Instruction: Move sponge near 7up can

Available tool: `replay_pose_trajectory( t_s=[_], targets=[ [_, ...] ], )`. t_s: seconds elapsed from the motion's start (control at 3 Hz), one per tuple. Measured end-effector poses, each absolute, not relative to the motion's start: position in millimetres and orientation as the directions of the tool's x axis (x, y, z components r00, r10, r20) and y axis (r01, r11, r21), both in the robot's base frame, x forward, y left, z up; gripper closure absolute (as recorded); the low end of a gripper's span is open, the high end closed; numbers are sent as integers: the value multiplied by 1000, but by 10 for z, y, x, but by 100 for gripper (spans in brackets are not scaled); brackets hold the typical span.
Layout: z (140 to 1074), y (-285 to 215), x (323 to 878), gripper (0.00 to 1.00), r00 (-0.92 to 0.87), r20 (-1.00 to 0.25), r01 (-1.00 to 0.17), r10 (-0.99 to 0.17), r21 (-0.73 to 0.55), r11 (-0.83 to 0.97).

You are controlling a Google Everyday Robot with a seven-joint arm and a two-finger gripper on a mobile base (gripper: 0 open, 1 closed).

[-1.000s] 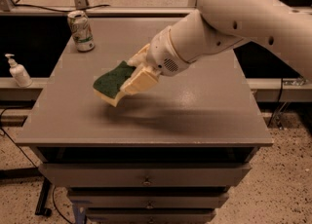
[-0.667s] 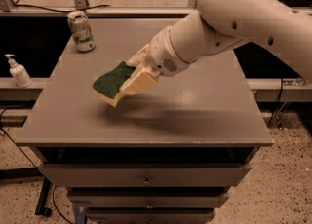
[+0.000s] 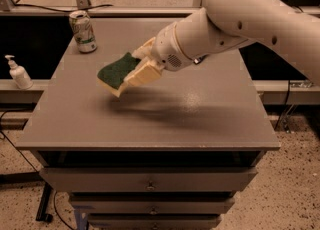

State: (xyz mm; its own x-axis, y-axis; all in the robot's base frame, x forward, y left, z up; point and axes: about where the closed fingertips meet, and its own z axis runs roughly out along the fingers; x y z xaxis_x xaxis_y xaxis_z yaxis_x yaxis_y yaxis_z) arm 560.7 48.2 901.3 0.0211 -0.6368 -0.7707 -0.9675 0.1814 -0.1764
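The sponge (image 3: 114,73), dark green on top with pale yellow foam beneath, hangs tilted above the grey table (image 3: 200,119) at its left middle, casting a shadow below. My gripper (image 3: 139,68) is shut on the sponge's right end, with cream fingers (image 3: 144,74) above and below it. The 7up can (image 3: 83,31), silver-white and green, dented, stands upright at the table's far left corner, well apart from the sponge and behind it to the left.
A white pump bottle (image 3: 18,73) stands on a lower ledge left of the table. Drawers (image 3: 150,184) lie under the tabletop. My large arm (image 3: 250,19) reaches in from the upper right over the table's right half.
The gripper with the sponge has barely moved; the sponge stays held above the table at about the same place.
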Motion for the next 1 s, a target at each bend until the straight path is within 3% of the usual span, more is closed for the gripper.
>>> replay_pose_trajectory(
  t_s=[1.0],
  targets=[
    [8766, 1038, 7004, 100, 96, -717, -986, -690, -166, 35]
  ],
)
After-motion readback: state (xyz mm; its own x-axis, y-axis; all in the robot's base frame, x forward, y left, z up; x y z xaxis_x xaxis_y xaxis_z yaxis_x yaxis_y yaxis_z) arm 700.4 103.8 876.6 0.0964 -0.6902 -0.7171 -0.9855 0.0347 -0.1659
